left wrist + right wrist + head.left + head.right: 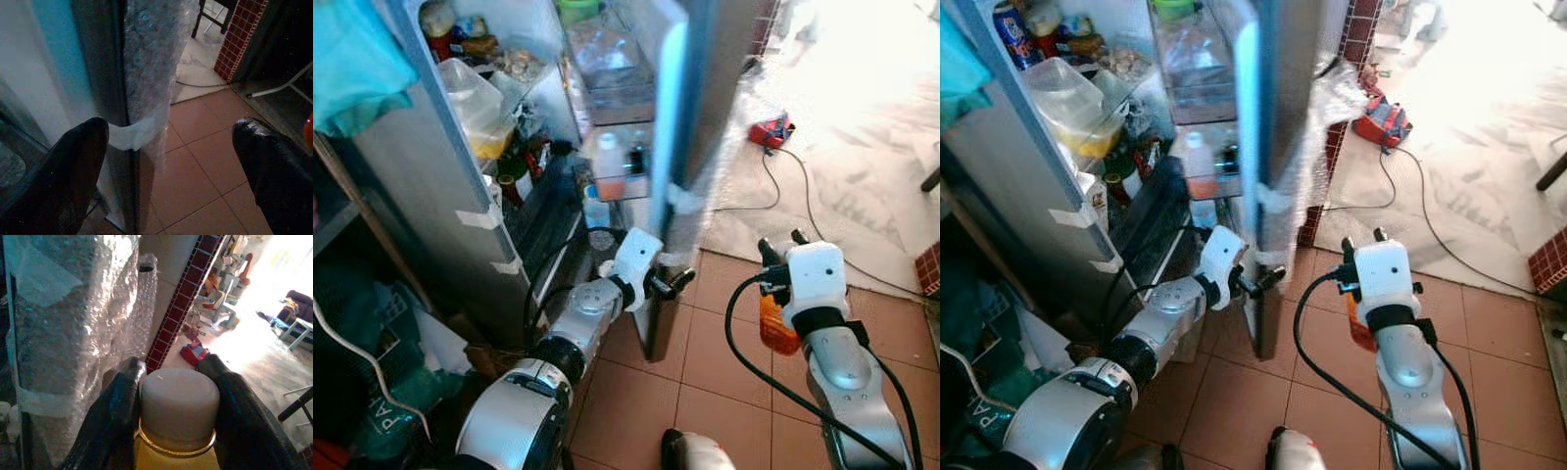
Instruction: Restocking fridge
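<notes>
The fridge stands open, and its door point(671, 147), wrapped in bubble wrap, swings out toward me. My left gripper point(671, 284) is open at the door's lower edge. In the left wrist view the door edge point(115, 73) runs between the two spread fingers point(73, 166), nearer to one of them. My right gripper point(781, 242) is held up over the tiled floor to the right of the door, shut on an orange bottle point(775, 328). The bottle's white cap point(179, 396) sits squeezed between the two fingers in the right wrist view.
Fridge shelves hold a clear plastic tub point(475, 98), jars and bottles; a white-capped bottle point(609, 166) sits in the door rack. A red bag point(771, 129) and a black cable point(803, 196) lie on a pale marbled floor beyond the door. A cluttered shelf and teal cloth point(352, 59) stand left.
</notes>
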Available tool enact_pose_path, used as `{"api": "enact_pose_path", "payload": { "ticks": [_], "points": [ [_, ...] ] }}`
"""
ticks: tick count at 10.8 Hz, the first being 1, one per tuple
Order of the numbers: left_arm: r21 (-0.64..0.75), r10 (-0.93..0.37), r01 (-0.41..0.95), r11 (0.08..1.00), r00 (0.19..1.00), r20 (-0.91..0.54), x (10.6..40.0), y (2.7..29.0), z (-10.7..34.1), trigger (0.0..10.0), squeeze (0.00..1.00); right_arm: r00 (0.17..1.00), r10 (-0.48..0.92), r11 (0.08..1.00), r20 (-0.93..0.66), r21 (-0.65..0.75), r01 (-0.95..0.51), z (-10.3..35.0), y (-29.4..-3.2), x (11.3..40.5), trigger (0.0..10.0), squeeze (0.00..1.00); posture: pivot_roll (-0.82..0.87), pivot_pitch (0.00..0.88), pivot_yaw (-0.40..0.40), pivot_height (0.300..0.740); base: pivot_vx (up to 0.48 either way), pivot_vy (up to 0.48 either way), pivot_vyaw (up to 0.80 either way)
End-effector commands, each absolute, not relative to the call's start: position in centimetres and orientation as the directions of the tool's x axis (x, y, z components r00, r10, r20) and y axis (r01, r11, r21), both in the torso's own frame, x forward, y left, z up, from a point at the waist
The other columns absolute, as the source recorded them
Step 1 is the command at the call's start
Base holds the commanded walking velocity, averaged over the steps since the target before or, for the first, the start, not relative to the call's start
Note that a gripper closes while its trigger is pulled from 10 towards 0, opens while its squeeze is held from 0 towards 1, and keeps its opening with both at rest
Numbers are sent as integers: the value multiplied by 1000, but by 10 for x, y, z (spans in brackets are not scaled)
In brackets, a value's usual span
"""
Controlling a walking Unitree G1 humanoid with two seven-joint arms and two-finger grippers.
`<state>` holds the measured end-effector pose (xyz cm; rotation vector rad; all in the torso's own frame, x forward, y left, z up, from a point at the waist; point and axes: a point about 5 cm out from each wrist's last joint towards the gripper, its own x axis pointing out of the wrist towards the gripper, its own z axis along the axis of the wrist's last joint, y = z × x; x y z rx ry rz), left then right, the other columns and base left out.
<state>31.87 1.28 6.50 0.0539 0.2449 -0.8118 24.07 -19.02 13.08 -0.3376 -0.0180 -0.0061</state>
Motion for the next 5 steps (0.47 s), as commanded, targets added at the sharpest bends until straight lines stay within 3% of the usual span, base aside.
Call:
{"api": "enact_pose_path", "payload": {
  "ticks": [1,5],
  "points": [
    [-101,-778,775,623,601,-185,305,-30,74,10000,0,999,-8,943,52,-333,24,136,-190,243,10000,0,-175,39,33,740,454,0,0],
    [-90,-780,781,618,596,-191,301,-31,71,10000,0,998,-18,945,55,-326,35,133,-187,244,10000,0,-169,37,38,740,468,0,0]
  ]
}}
